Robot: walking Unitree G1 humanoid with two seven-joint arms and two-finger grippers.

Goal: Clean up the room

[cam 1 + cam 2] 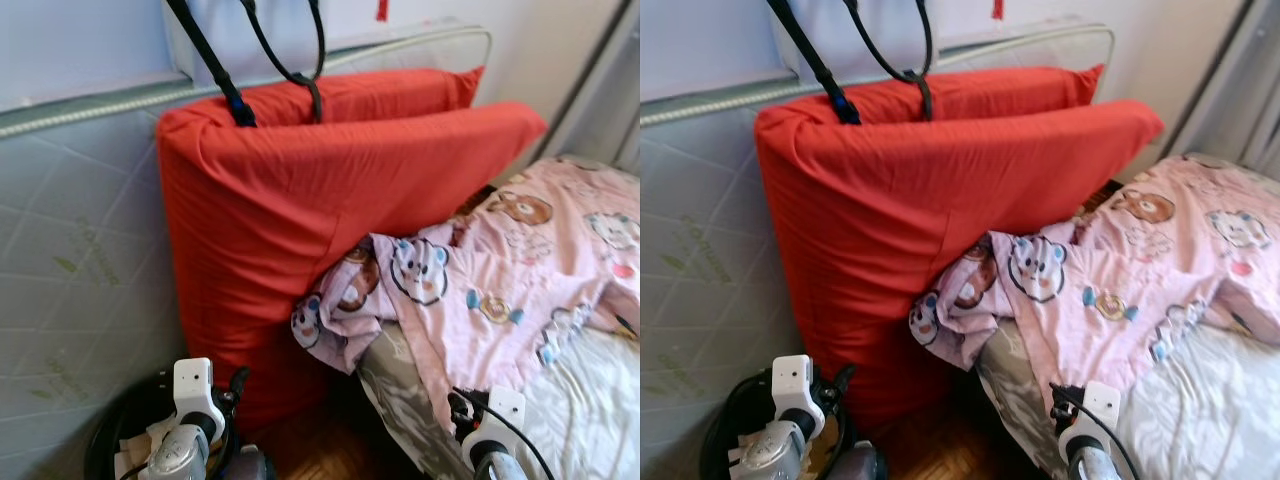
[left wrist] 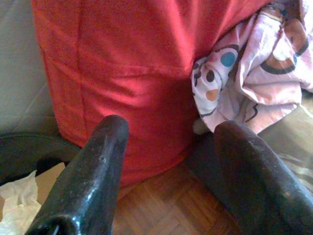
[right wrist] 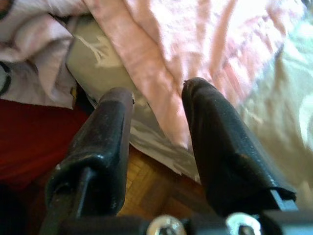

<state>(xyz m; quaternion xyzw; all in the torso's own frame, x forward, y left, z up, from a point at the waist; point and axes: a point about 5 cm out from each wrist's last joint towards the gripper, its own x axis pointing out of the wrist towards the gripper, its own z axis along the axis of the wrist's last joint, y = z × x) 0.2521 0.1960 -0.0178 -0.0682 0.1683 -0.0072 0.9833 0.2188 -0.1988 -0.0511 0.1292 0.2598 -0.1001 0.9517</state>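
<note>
Cushion (image 1: 300, 200) stands upright vs mattress (image 1: 70, 260), w/ strap (image 1: 290, 50) hanging over its top. Bed (image 1: 590, 400) to its right; blanket (image 1: 480, 280) on bed, spilling onto cushion. Bin (image 1: 130, 430) on floor (image 1: 310, 450), left-front.

The cushions (image 1: 330, 190) are plain orange-red. The blanket (image 1: 500, 280) is pale pink, printed with brown and white bears and coloured rings. The mattress (image 1: 70, 260) is grey-white with green leaf marks. The floor (image 2: 171, 205) is brown parquet.

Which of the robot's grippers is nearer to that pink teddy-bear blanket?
The right. The right gripper hovers open right at the pink blanket hanging over the bed edge; the left gripper hangs open further off, by the red cushion.
</note>
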